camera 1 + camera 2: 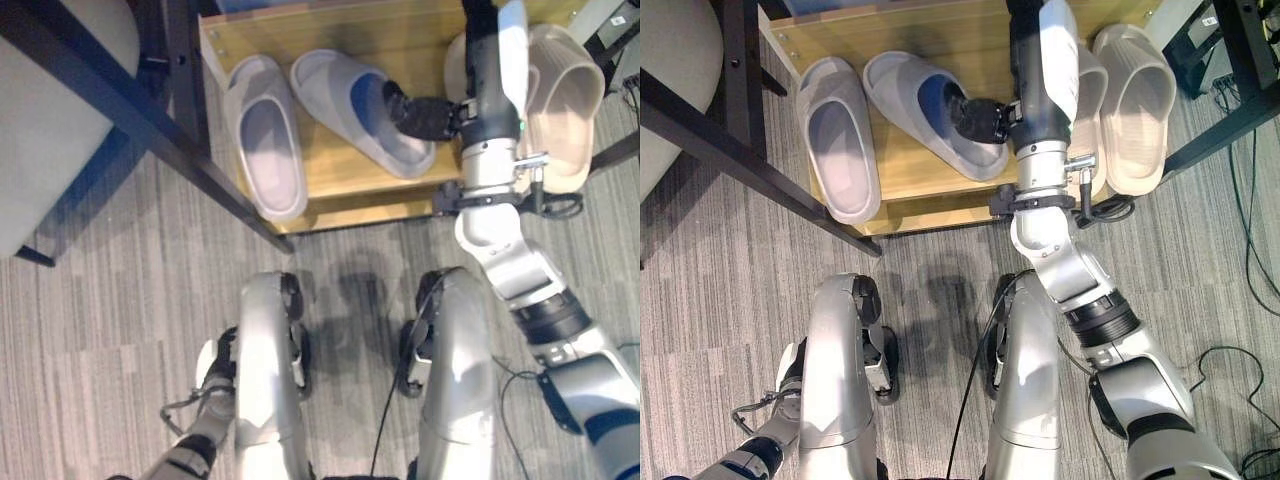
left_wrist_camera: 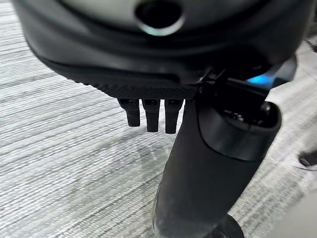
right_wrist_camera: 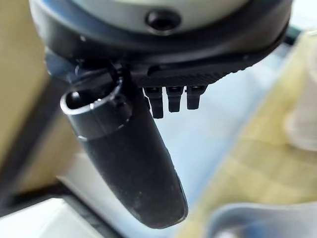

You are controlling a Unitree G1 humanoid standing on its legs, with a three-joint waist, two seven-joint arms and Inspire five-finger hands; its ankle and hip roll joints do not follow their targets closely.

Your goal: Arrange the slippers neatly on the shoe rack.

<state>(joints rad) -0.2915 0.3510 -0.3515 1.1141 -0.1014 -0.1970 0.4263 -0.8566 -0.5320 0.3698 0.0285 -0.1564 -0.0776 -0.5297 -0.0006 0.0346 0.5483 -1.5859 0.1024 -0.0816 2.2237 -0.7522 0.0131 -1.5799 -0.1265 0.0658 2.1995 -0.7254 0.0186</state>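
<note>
Two grey slippers lie on the wooden shoe rack (image 1: 350,195). The left grey slipper (image 1: 268,140) points straight along the shelf, while the second grey slipper (image 1: 345,90) lies at a slant beside it. My right hand (image 1: 420,115) rests against the slanted slipper's right side, with its fingers (image 3: 171,96) straight and its thumb (image 3: 133,163) stretched out. A beige slipper (image 1: 565,100) lies at the rack's right end, and its mate (image 1: 1092,85) is partly hidden behind my right arm. My left hand (image 1: 215,365) hangs low over the floor, relaxed and empty.
A black metal frame leg (image 1: 150,110) crosses diagonally over the rack's left end. A pale cushioned seat (image 1: 50,120) sits at the far left. Grey striped carpet (image 1: 120,330) covers the floor in front of the rack. Loose cables (image 1: 1240,260) lie at the right.
</note>
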